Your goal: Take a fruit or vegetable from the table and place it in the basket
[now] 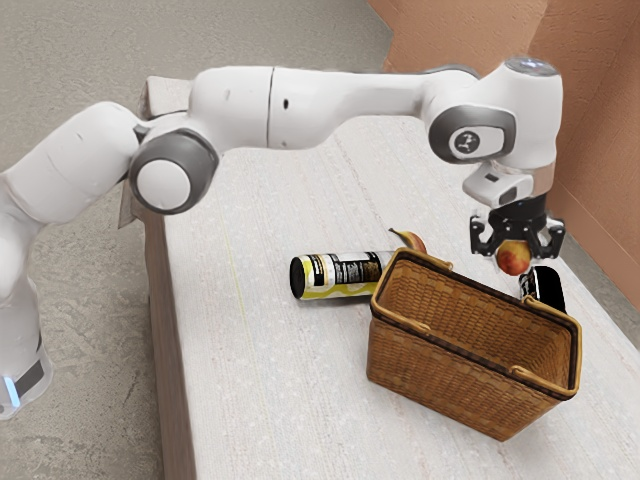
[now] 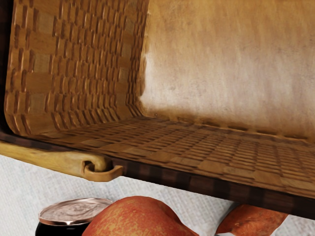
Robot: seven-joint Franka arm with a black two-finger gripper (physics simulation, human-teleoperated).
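Holding: the black pincer point(image 1: 514, 248) has its two fingers closed on a red-and-yellow fruit point(image 1: 513, 258), one finger to either side. Fruit is in the air, outside the wicker basket's point(image 1: 470, 390) opening as the exterior view has it, near the far long side. Height above the bench point(image 1: 250, 400) can't be judged.

Wrist view adds the basket's inside: woven walls, smooth tan floor with a pale glare, dark band at the rim, and a handle's hooked end point(image 2: 103, 172) lying against that rim. Same fruit looms at the lower edge, red skin flecked yellow. Beside it, a dark can point(image 2: 61, 229) with a coppery metal lid; the exterior view puts this can behind the basket and gives its black side.

Exterior view adds a canister point(image 1: 338, 273) lying on its side, yellow, white and black, near the basket's end. Just past that corner, a reddish-yellow item point(image 1: 413, 241) with a curved, pointed piece. Wrist view has a rough orange-red item point(image 2: 253, 220) outside the rim; can't tell whether the two match.
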